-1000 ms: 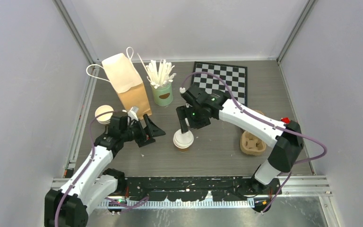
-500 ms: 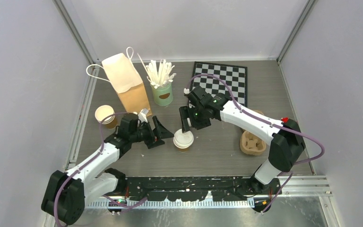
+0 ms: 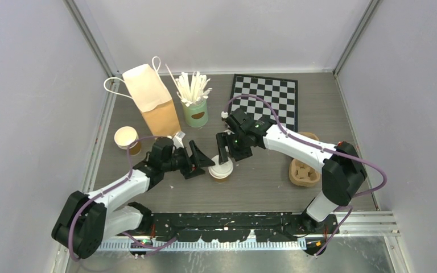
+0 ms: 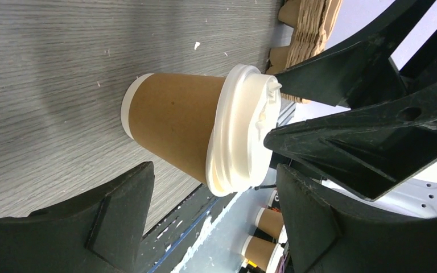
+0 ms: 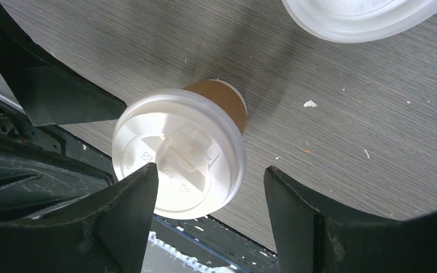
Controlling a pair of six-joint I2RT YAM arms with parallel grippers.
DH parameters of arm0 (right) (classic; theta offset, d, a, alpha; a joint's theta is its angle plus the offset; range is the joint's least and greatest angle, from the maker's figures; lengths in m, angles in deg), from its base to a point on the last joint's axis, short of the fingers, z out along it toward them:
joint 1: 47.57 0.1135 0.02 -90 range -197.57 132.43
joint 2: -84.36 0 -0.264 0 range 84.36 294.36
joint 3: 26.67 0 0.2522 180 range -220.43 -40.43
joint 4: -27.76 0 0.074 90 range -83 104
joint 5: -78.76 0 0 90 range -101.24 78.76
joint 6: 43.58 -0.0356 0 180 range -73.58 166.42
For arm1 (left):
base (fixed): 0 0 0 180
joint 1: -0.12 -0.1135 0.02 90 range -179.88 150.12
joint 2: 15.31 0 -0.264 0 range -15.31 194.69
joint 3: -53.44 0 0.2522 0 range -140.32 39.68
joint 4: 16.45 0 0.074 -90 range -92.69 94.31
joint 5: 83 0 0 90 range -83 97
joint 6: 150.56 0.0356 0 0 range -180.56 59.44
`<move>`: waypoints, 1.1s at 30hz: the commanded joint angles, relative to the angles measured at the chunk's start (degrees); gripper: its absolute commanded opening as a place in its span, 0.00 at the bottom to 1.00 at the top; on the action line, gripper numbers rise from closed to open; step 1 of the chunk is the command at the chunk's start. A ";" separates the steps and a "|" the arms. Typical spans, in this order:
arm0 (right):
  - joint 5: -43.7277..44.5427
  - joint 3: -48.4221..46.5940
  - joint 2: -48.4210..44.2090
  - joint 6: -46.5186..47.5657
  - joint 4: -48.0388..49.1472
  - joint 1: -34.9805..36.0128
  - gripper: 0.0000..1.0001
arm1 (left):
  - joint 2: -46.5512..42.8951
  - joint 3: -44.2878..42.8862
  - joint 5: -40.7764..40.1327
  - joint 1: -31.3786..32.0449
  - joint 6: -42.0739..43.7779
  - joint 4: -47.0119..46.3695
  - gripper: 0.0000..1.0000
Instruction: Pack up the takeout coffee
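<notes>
Left claw (image 4: 215, 169): jaws spread wide and holding nothing, set low and sideways over the grey wood-grain table (image 3: 262, 185).
Right claw (image 5: 210, 170): jaws also apart, gripping nothing, poised close over the lid; whether it touches cannot be told.
Lidded cup (image 3: 221, 169): small tan paper cup with a round white plastic lid, upright at mid-table, just ahead of the left claw's fingers (image 4: 119, 210) and below the right claw.
Second cup (image 3: 127, 138): unlidded tan paper cup with a cream inside, well apart at the table's left edge.
Loose lid (image 5: 364, 17): round white plastic, flat on the table near the lidded cup.
Backdrop: brown paper bag (image 3: 158, 116), mint-green can of white sticks (image 3: 196, 115), brown moulded-pulp tray (image 3: 303, 172).
</notes>
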 commanded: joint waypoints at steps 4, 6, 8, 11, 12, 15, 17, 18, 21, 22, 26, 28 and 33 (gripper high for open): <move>-1.60 1.16 -1.24 -1.53 3.06 0.84 0.72 | 0.91 0.10 -1.12 0.82 -0.80 -4.30 0.76; -1.60 1.49 -1.37 -1.89 3.57 1.20 0.72 | 1.05 0.19 -1.32 0.92 -0.87 -4.31 0.74; -1.51 1.69 -1.45 -2.17 3.92 1.58 0.72 | 1.31 0.35 -1.51 1.06 -0.88 -4.30 0.71; -1.27 1.78 -1.51 -2.44 4.10 2.01 0.72 | 1.34 0.44 -1.76 1.23 -0.93 -4.35 0.64; -1.18 1.82 -1.56 -2.48 4.16 2.14 0.72 | 1.37 0.46 -1.78 1.27 -0.97 -4.31 0.62; -1.22 2.00 -1.79 -2.77 4.38 2.42 0.72 | 1.19 0.54 -1.99 1.37 -0.98 -4.31 0.59; -1.56 2.10 -1.93 -2.91 4.51 2.56 0.71 | 1.11 0.61 -2.15 1.37 -1.09 -4.31 0.55; -1.71 2.17 -2.07 -2.93 4.63 2.60 0.71 | 1.08 0.62 -2.22 1.37 -1.10 -4.31 0.54; -1.94 2.31 -2.36 -3.09 4.73 2.56 0.70 | 1.01 0.42 -2.24 1.45 -1.36 -4.31 0.53; -1.91 2.30 -2.48 -3.13 4.73 2.55 0.70 | 0.99 0.31 -2.30 1.50 -1.45 -4.31 0.54; -1.61 2.06 -3.07 -3.21 4.74 2.60 0.69 | 0.47 -0.13 -2.28 1.88 -1.84 -4.31 0.62; -1.58 1.92 -3.30 -3.22 4.73 2.56 0.69 | 0.32 -0.37 -2.31 2.11 -2.05 -4.31 0.64; -1.83 1.65 -3.15 -3.16 4.73 2.60 0.65 | 0.27 -0.76 -2.43 2.67 -2.30 -4.30 0.65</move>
